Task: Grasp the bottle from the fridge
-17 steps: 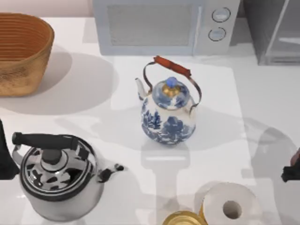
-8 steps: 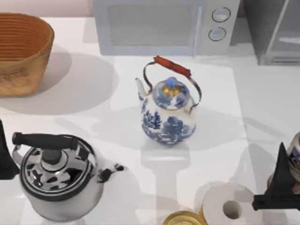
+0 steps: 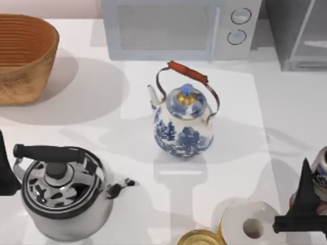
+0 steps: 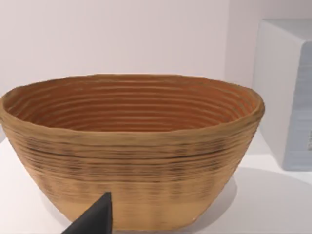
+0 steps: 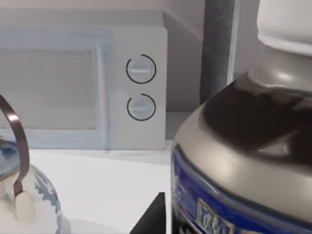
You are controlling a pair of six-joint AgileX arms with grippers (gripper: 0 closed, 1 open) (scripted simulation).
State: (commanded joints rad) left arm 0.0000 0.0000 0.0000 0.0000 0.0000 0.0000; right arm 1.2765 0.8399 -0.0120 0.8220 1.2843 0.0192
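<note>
The bottle (image 3: 323, 172) is at the right edge of the table, in front of the fridge (image 3: 301, 35), which stands at the back right corner. My right gripper (image 3: 316, 185) is shut on the bottle, with one black finger (image 3: 306, 186) along its left side. In the right wrist view the bottle (image 5: 243, 146) looms close, with a white cap, a dark body and a blue label band. A black fingertip (image 5: 152, 218) lies beside it, and the fridge's grey frame (image 5: 219, 48) stands behind. My left gripper (image 3: 4, 173) is parked open at the left edge.
A white microwave (image 3: 179, 28) stands at the back beside the fridge. A blue-and-white teapot (image 3: 183, 125) sits mid-table and a steel kettle (image 3: 64, 196) at the front left. A wicker basket (image 3: 23, 56) is at the back left. A paper roll (image 3: 250, 224) and a gold-topped tin (image 3: 200, 238) sit near the right gripper.
My right gripper came in from the right edge, bringing the bottle into view, then shifted slightly toward the table's front. The left arm has not moved.
</note>
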